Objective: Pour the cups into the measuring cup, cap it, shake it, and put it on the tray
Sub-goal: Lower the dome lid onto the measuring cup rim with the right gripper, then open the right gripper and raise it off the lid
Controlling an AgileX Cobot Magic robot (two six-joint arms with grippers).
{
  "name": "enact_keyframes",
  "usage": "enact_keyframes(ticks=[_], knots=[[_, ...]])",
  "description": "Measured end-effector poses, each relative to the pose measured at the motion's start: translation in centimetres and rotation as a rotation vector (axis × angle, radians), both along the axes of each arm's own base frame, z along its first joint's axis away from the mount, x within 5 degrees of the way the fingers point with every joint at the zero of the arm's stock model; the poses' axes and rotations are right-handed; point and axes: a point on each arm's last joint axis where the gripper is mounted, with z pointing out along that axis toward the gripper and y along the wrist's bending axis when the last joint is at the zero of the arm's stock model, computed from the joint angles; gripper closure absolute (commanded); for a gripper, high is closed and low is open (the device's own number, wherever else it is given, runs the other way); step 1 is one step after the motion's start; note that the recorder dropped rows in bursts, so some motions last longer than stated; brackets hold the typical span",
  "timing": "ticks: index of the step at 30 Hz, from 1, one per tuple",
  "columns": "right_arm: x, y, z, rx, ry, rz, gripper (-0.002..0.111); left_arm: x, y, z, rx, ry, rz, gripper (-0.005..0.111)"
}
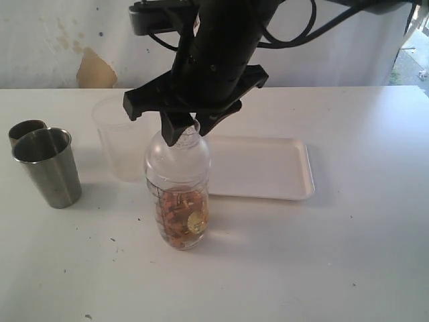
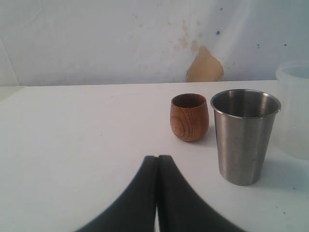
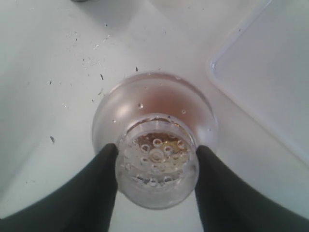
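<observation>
- The right hand (image 1: 184,133) comes down from above and grips the perforated cap (image 3: 157,162) of the measuring cup (image 1: 178,201), one dark finger (image 3: 94,188) pressed against each side of the cap.
- The measuring cup stands upright on the white surface (image 1: 335,268), near the middle and towards its front edge. It sits just off the near left corner of the tray (image 1: 268,168) and does not touch it.
- Its lower part holds amber-brown contents; the upper part is clear, with small droplets on the domed shoulder.
- The tray lies flat behind and to the right of the cup, bare white inside its rim.
- A frosted plastic cup (image 1: 119,141) stands just behind and to the left of the measuring cup.
- One steel cup (image 1: 48,168) stands upright near the left edge of the surface. Beside it is a small wooden cup (image 2: 189,117), close to it but apart.
- The left hand (image 2: 157,164) is closed with nothing in it — its fingers meet flat — and points nearly level to the left of the steel cup from well above the surface.
</observation>
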Motion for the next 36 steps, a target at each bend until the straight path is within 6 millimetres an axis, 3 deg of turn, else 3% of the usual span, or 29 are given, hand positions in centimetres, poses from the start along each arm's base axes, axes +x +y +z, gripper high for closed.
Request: enact_keyframes(ticks=[3, 14, 17, 21, 23, 36], knots=[[0.4, 0.2, -0.9, -0.019, 0.023, 0.001, 0.108, 0.0, 0.0, 0.0, 0.000, 0.000, 0.000, 0.107], [0.5, 0.4, -1.1, -0.023, 0.019, 0.017, 0.106, 0.0, 0.0, 0.0, 0.000, 0.000, 0.000, 0.107], [0.5, 0.4, -1.1, -0.027, 0.014, 0.036, 0.093, 0.0, 0.0, 0.0, 0.000, 0.000, 0.000, 0.107], [0.5, 0.4, -1.1, -0.028, 0.012, 0.044, 0.062, 0.0, 0.0, 0.0, 0.000, 0.000, 0.000, 0.107], [0.6, 0.4, -1.1, -0.028, 0.012, 0.046, 0.051, 0.0, 0.0, 0.0, 0.000, 0.000, 0.000, 0.107], [0.6, 0.5, -1.8, -0.047, 0.037, 0.056, 0.046, 0.0, 0.0, 0.0, 0.000, 0.000, 0.000, 0.107]])
